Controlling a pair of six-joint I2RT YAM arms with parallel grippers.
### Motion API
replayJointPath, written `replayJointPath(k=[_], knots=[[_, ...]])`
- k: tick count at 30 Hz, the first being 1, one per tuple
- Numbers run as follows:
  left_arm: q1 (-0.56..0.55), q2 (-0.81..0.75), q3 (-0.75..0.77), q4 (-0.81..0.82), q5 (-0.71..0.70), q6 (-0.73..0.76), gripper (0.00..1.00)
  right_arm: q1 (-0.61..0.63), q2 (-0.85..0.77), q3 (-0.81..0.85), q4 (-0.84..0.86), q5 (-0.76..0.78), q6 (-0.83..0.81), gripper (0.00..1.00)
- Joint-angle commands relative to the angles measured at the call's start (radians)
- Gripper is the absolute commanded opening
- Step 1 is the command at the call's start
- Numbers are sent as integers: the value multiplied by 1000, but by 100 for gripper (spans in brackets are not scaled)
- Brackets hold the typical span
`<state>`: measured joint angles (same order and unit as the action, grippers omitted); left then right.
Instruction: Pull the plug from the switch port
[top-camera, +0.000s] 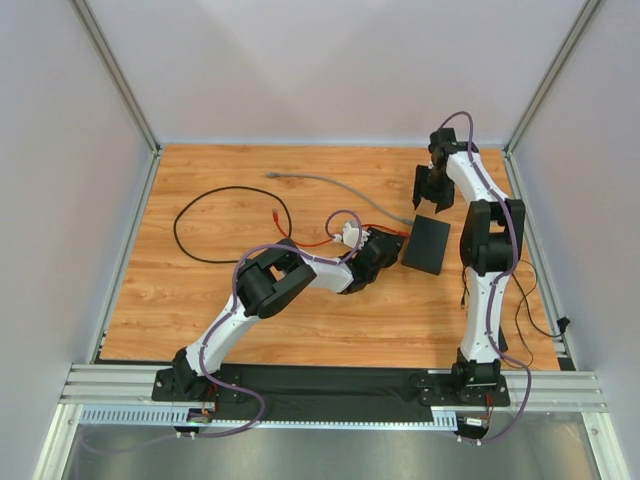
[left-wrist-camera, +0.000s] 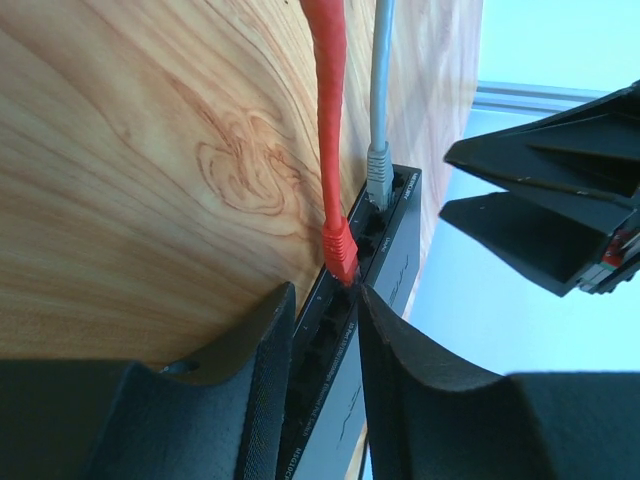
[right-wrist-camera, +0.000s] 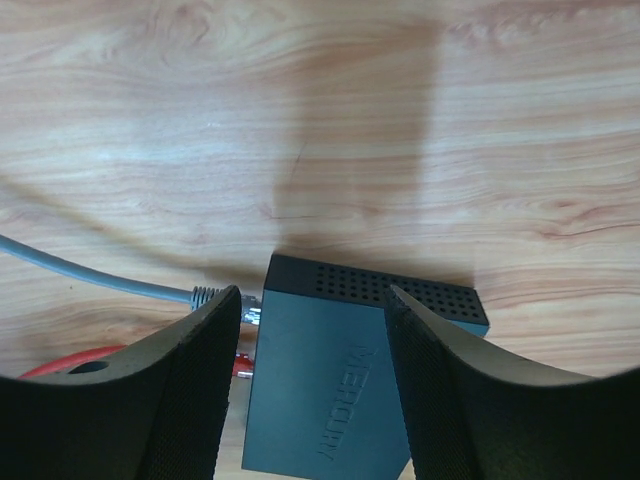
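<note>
The flat matte-black rectangular switch (top-camera: 427, 244) lies at about 3 o'clock from the table's middle in the overhead view, with its row of ports facing 9 o'clock. Two leads are seated in that row. One is a red plug (left-wrist-camera: 340, 255) on a red cable (left-wrist-camera: 325, 100). Beside it is a grey plug (left-wrist-camera: 378, 172) on a grey cable (top-camera: 320, 180) that trails off toward 10 o'clock. The left gripper (left-wrist-camera: 325, 300) sits at the switch's 9 o'clock, its jaws a narrow gap apart and holding nothing. The red plug is just past their tips and the grey plug lies further along. The right gripper (right-wrist-camera: 310, 298) hangs over the switch from its 12 o'clock side, jaws spread wide and touching nothing. A thin black cord (top-camera: 176, 230) loops on the boards at 9 o'clock, well apart from the switch. The table (top-camera: 200, 300) is orange wood-grain planking, walled by plain grey-white panels (top-camera: 60, 200) on aluminium posts (top-camera: 115, 70).
</note>
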<state>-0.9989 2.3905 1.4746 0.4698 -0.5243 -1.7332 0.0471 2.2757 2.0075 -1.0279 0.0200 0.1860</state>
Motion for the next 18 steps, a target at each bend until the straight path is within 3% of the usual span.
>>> replayJointPath(k=[1,18], knots=[[6,-14,-14,-48,-2,37,41,-12,2,-16,6,-69,1,61],[6,-7,-7,-62,17,52,42,-16,24,-19,-43,-157,-13,60]])
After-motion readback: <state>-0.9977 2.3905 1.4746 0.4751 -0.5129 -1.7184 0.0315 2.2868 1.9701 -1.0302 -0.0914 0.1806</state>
